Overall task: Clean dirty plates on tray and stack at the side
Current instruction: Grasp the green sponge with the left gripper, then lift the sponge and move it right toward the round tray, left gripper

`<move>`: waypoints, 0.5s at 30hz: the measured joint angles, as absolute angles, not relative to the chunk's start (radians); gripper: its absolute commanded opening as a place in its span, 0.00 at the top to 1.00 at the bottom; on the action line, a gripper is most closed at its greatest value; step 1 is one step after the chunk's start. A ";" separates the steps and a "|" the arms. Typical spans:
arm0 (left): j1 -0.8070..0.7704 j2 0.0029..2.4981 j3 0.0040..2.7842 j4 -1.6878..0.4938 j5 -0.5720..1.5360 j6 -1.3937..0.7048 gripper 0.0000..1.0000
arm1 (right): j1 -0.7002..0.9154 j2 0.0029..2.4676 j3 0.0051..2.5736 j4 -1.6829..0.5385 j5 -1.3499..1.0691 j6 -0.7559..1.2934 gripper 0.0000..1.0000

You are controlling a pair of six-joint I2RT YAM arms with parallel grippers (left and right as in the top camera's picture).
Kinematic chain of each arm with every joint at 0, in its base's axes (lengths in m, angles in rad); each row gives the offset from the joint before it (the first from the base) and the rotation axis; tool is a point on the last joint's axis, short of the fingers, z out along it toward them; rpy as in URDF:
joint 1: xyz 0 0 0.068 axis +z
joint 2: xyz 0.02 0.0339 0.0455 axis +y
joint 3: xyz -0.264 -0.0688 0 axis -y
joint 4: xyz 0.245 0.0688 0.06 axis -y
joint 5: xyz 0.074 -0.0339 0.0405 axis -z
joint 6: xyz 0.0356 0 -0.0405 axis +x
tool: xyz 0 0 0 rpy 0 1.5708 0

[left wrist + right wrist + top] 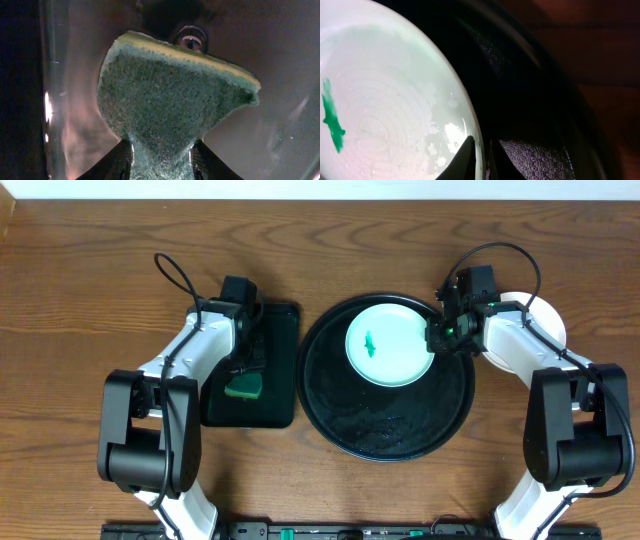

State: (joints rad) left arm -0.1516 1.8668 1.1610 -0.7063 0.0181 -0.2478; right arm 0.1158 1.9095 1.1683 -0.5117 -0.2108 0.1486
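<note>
A pale-mint plate [390, 345] with a green smear [370, 343] lies in the upper part of the large round black tray [388, 425]. My right gripper [437, 338] is shut on this plate's right rim. In the right wrist view one finger lies over the plate [385, 100] and the other just outside its edge, so my right gripper [482, 160] pinches the rim above the tray [530, 100]. My left gripper [243, 370] is shut on the green sponge [243, 387]. In the left wrist view the sponge [170, 100] is squeezed to a waist by my left gripper [162, 160].
The sponge sits in a small rectangular black tray [275, 380] left of the round tray. A white plate [548, 315] lies on the wooden table at the far right, partly under my right arm.
</note>
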 measured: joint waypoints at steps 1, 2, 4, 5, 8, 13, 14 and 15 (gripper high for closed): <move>-0.152 1.867 1.155 -0.698 0.019 -0.247 0.64 | 0.116 1.909 1.168 -0.512 -0.211 0.149 0.92; -0.152 1.867 1.152 -0.695 0.019 -0.248 0.66 | 0.116 1.909 1.168 -0.512 -0.211 0.149 0.92; -0.152 1.867 1.149 -0.690 0.020 -0.245 0.70 | 0.116 1.909 1.168 -0.512 -0.211 0.149 0.92; -0.152 1.867 1.148 -0.689 0.020 -0.244 0.71 | 0.116 1.909 1.168 -0.512 -0.211 0.149 0.92; -0.152 1.867 1.146 -0.685 0.020 -0.242 0.76 | 0.116 1.909 1.168 -0.512 -0.211 0.149 0.92; -0.152 1.867 1.145 -0.681 0.020 -0.231 0.89 | 0.116 1.909 1.168 -0.512 -0.211 0.149 0.92; -0.152 1.867 1.145 -0.679 0.020 -0.233 0.91 | 0.116 1.909 1.168 -0.512 -0.211 0.149 0.92; -0.152 1.867 1.145 -0.678 0.020 -0.231 0.92 | 0.116 1.909 1.168 -0.512 -0.211 0.149 0.92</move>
State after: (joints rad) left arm -0.1516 1.8668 1.1446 -0.6785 0.0200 -0.2314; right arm 0.1158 1.9095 1.1683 -0.5117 -0.2108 0.1486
